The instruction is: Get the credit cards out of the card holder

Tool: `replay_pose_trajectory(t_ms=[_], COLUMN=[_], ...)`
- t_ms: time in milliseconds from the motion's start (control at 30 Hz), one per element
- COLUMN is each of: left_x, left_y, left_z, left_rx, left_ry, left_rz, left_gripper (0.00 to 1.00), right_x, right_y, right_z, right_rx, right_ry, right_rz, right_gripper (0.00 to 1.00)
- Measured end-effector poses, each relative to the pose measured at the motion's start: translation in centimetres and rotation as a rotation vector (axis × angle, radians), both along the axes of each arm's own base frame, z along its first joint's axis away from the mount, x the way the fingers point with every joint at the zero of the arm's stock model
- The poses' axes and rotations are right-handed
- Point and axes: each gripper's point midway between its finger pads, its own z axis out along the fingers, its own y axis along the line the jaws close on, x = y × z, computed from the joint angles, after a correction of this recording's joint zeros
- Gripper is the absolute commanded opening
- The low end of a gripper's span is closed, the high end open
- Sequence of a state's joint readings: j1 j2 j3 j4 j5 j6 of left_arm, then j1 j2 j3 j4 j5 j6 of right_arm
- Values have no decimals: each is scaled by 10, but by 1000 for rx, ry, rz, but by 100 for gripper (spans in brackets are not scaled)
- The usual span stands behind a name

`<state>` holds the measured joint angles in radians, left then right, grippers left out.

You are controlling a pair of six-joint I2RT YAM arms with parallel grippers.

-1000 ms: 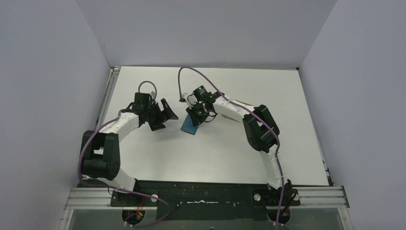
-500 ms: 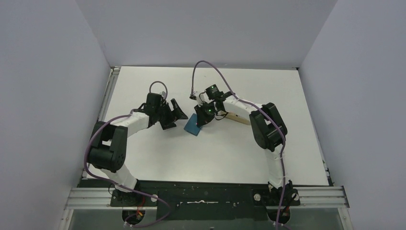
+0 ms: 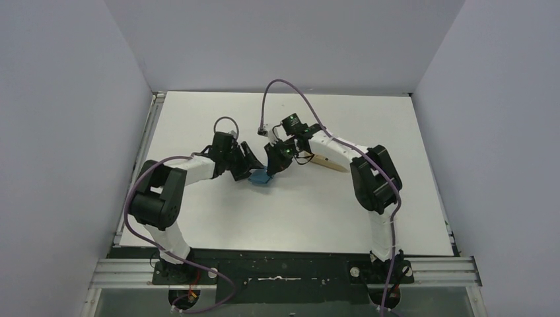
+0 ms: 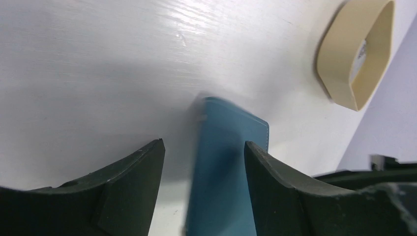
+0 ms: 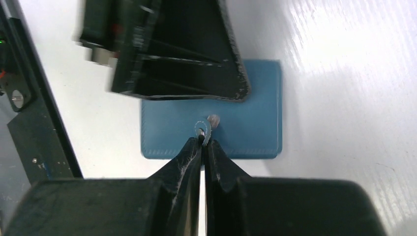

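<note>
The teal card holder (image 3: 261, 177) is held closed above the white table. In the right wrist view my right gripper (image 5: 202, 140) is shut on the card holder's (image 5: 251, 128) short snap tab (image 5: 202, 131) at its near edge. My left gripper (image 3: 247, 162) is open. In the left wrist view its fingers (image 4: 133, 182) straddle one end of the card holder (image 4: 223, 167) without touching it. The left gripper's finger (image 5: 182, 54) shows over the far edge of the card holder in the right wrist view. No credit cards show; they are hidden.
A tan oval tray (image 4: 355, 54) stands beyond the card holder, partly hidden under the right arm in the top view (image 3: 328, 160). Grey walls close in the table on three sides. Both arms meet near the table's middle.
My left arm has swung right until its open fingers straddle the card holder. My right gripper has stayed at the card holder's tab, and the holder has been lifted.
</note>
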<state>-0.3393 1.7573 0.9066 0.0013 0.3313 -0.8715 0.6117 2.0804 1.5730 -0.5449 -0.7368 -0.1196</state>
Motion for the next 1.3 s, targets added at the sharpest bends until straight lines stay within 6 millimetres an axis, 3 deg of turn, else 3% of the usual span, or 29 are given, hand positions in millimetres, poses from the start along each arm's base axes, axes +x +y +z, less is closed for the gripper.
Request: replay_pose_trajectory(t_ms=[67,167,500,633,733,933,1100,1233,1300], left_x=[-1,-3,-6,-6,-7,-8,-13,-19,-23], left_y=[0,0,-1,1,2,0,-6,-10,-9], left_z=[-5,-9,-13,-3,7,24,24,21,17], left_rx=[5,-2,-55,-50,-45,-59,-63,-50,-32], left_ry=[15,29,44,25,4,-33,-26,-18,-10], left_rz=[14,36,99,97,89,68,47,25,14], left_gripper=[36,2,0,36,49,50,51,50,50], right_x=[-1,0,2,3,6,13,13,15,17], right_y=[2,5,5,-2,-5,-10,-24,-49,-61], right_z=[12,25,36,46,54,55,27,-1,-5], right_rx=[19,45,79,128,181,254,264,230,218], right_ry=[-12,-32,-46,-40,-33,-19,28,60,62], right_rz=[6,14,7,-41,-85,-161,-246,-350,-392], right_gripper=[0,0,0,0,0,0,0,0,0])
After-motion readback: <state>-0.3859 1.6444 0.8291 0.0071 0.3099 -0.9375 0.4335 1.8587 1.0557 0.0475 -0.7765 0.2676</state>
